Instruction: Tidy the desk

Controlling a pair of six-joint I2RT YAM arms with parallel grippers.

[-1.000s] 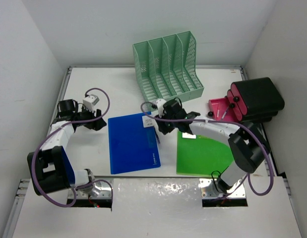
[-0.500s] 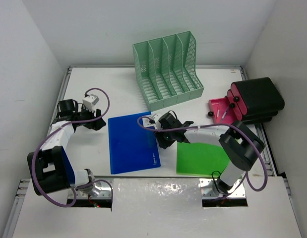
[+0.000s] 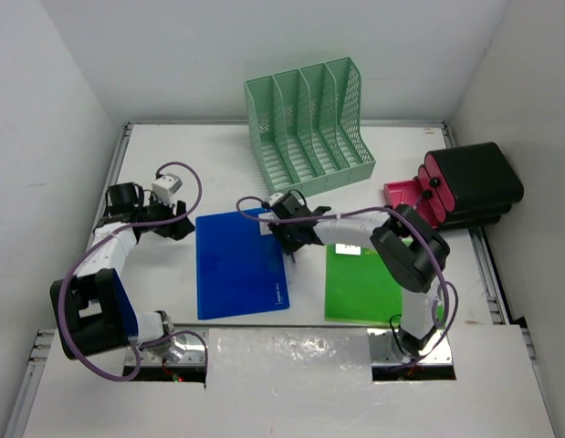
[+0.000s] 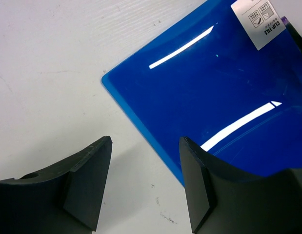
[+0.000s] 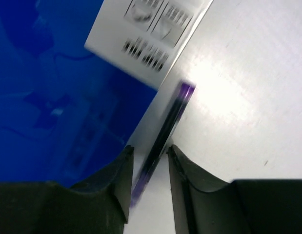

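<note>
The white desk (image 3: 172, 155) holds a blue clip file (image 3: 241, 269) lying flat, with a green file (image 3: 369, 283) to its right. My left gripper (image 3: 182, 225) is open and empty, low at the blue file's far left corner (image 4: 224, 83). One finger (image 4: 194, 185) is over the file's edge and the other is over bare desk. My right gripper (image 3: 287, 239) is at the blue file's far right edge (image 5: 53, 97). Its jaws are narrowly open around a purple pen (image 5: 168, 124). The pen lies on the desk along that edge and is not clamped.
A mint-green slotted file rack (image 3: 309, 128) stands at the back middle. A black and pink case (image 3: 465, 182) with a pink tray (image 3: 401, 196) sits at the right rail. A white label (image 5: 151, 34) marks the blue file's corner.
My right gripper has lowered at the blue file's right edge. The blue file has slid slightly left. The left arm has not moved.
</note>
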